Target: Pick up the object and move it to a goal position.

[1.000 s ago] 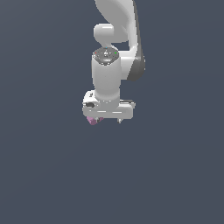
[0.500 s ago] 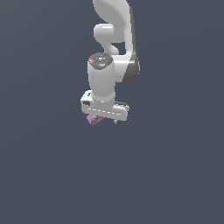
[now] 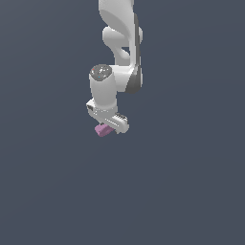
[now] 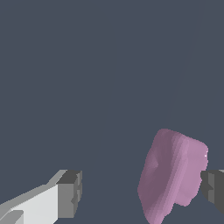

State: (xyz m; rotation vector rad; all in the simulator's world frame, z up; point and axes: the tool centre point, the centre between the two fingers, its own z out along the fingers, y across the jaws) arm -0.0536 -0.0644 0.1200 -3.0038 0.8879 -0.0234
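The white Panda arm hangs over a plain dark grey ground, its white end effector pointing down. The small matte pink-purple block sits just beneath it, touching one grey pad; the other pad stands well apart, so whether it is truly held I cannot tell. Best confirm both pads bear evenly before carrying on toward the goal.
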